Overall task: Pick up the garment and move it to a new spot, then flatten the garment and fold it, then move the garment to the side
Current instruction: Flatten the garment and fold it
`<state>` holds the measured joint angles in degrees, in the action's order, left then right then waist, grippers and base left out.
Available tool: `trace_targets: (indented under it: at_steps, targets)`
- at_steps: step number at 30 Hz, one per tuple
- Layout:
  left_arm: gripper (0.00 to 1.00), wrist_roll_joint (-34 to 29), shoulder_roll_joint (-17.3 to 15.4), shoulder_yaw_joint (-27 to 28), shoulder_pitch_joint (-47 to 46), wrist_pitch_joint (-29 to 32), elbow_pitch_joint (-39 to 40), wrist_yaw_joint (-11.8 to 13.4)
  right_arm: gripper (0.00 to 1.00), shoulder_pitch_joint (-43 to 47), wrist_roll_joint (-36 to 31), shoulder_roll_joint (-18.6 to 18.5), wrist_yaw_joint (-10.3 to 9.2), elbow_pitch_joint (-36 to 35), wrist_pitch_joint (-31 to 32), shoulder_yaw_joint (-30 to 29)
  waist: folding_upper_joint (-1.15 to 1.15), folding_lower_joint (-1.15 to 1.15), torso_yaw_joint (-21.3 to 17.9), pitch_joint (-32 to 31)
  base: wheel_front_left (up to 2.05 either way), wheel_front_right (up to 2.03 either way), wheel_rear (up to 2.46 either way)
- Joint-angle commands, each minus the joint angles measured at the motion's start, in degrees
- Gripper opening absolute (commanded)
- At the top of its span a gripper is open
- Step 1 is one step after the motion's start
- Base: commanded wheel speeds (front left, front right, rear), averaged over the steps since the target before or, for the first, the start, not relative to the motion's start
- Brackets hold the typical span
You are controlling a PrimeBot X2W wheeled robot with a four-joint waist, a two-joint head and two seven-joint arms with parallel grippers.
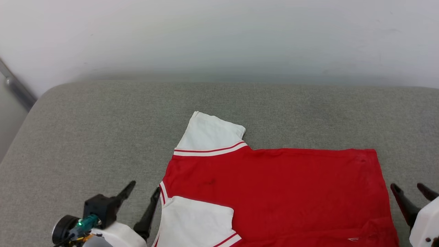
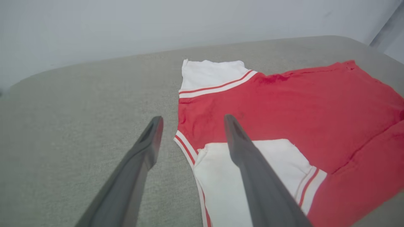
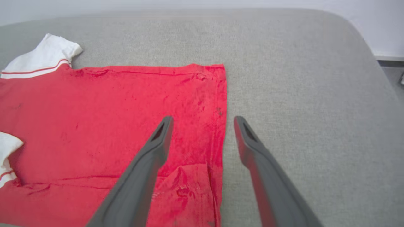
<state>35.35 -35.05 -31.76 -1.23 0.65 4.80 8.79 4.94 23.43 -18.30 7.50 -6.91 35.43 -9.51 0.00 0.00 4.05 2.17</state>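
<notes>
The red garment (image 1: 274, 192) lies spread on the grey cushion, plain red side up, lettering hidden. One white sleeve (image 1: 209, 135) points to the far side and a second white sleeve (image 1: 197, 219) is folded over the red body near the front. My left gripper (image 1: 144, 190) is open at the garment's left edge, by the striped collar trim (image 2: 184, 146); in the left wrist view its fingers straddle that edge (image 2: 192, 121). My right gripper (image 1: 410, 188) is open at the hem on the right, its fingers straddling the hem edge (image 3: 202, 121).
The grey cushion (image 1: 103, 130) stretches wide to the left and behind the garment, up to a white wall (image 1: 219, 37). A metal bar (image 1: 15, 87) slants at the far left. The cushion's rounded right edge (image 3: 366, 47) drops off toward the floor.
</notes>
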Motion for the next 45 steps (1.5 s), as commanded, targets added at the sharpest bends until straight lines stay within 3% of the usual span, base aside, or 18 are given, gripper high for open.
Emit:
trace_targets:
  at_steps: [1,7,17,20,26,31,37,45]
  targets:
    - [1.0,-0.4,1.1,1.4,-1.1,-2.8,0.3,1.1,1.0,-1.2,-0.5,0.3,-0.02,-0.5,-2.8,0.4,0.0,0.0,-0.2,0.1,0.0,0.0,0.0]
    - [1.0,-0.7,4.2,5.0,-1.8,-11.8,1.2,2.9,1.0,-3.6,-2.3,3.7,-0.02,-2.0,-13.9,-0.5,0.0,0.0,-0.7,0.3,0.0,0.0,0.0]
    - [1.0,-1.1,8.3,8.9,-1.7,-15.7,2.8,0.9,1.0,-3.5,-3.5,10.4,-0.02,-7.4,-27.5,0.9,0.0,0.0,-2.1,2.6,0.0,0.0,0.0]
    - [1.0,-1.4,7.8,10.2,-3.5,-15.8,2.6,-0.4,1.0,-3.8,-2.2,12.2,-0.01,-7.5,-29.7,1.3,0.0,0.0,-2.7,4.1,0.0,0.0,0.0]
    - [1.0,-2.9,4.7,10.8,-9.5,-14.3,1.6,-3.6,1.0,-5.3,-3.7,12.1,-0.02,-6.8,-31.4,2.9,0.0,0.0,-5.1,8.6,0.0,0.0,0.0]
    - [1.0,-2.9,0.7,10.2,-16.9,-7.2,-0.5,-6.8,1.0,-7.0,-4.2,11.3,-0.02,-6.2,-32.3,3.4,0.0,0.0,-8.1,11.9,0.0,0.0,0.0]
    - [1.0,-1.8,-5.2,8.8,-28.1,5.8,-3.1,-12.1,1.0,-9.5,-4.0,11.9,-0.01,-6.5,-33.4,4.9,0.0,0.0,-12.0,16.7,0.0,0.0,0.0]
    - [1.0,7.3,-10.4,5.4,-41.8,30.5,-10.8,-15.6,1.0,-12.5,-4.4,13.0,-0.02,-4.1,-35.7,7.7,0.0,0.0,-16.5,21.9,0.0,0.0,0.0]
